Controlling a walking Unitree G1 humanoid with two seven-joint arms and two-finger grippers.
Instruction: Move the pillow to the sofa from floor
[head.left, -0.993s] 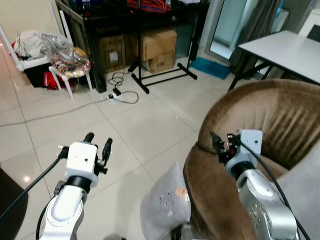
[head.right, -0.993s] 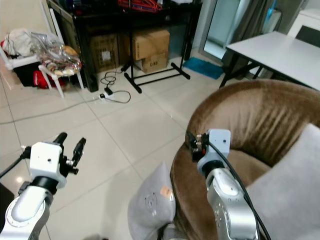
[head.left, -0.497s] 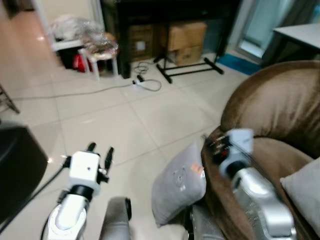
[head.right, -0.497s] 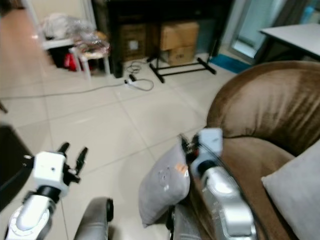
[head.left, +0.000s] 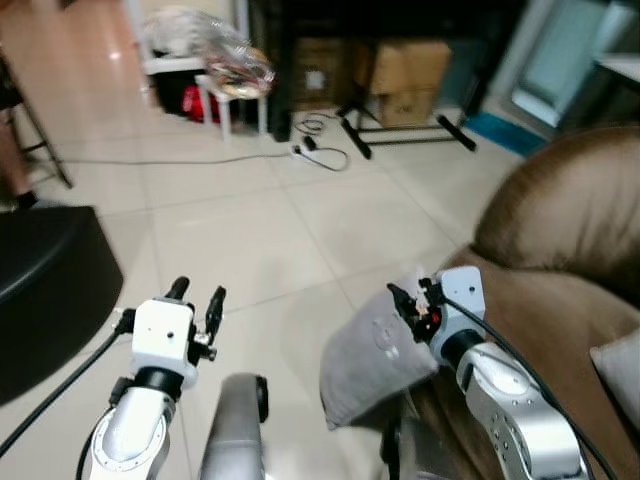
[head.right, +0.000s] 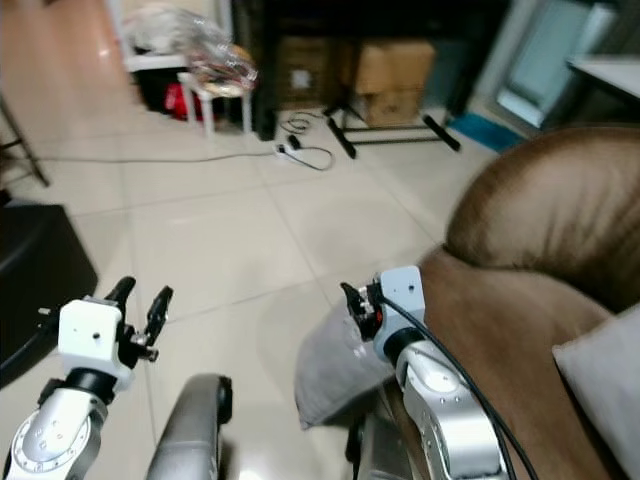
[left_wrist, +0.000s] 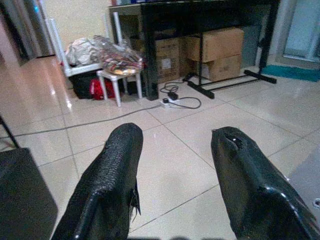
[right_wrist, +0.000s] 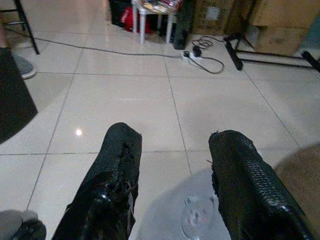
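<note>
Nearest the camera, the left hand is hovering above the tiled floor with its two black fingers standing wide apart and gripping nothing. Beside it, low in the head views, a rounded grey part of the robot's own body is showing.

The right hand is reaching out over the top edge of the grey pillow, its fingers also spread wide with nothing between them. From the right wrist, the pillow's grey cloth with a round printed mark is lying just beneath the open fingers, though whether the fingertips are touching the cloth cannot be told.

The pillow is standing on the floor, leaning upright against the front of the brown sofa. A second grey cushion is sitting on the sofa's seat at the robot's right.

On the robot's left a black, low, rounded piece of furniture is resting on the tiles.

Farther off, a power strip with a coiled black cable is lying on the floor, and a thin cord is running across the tiles. Behind these, a white stool piled with crinkled plastic and cloth, cardboard boxes under a dark counter, and the black feet of a stand are lining the far side of the room.
</note>
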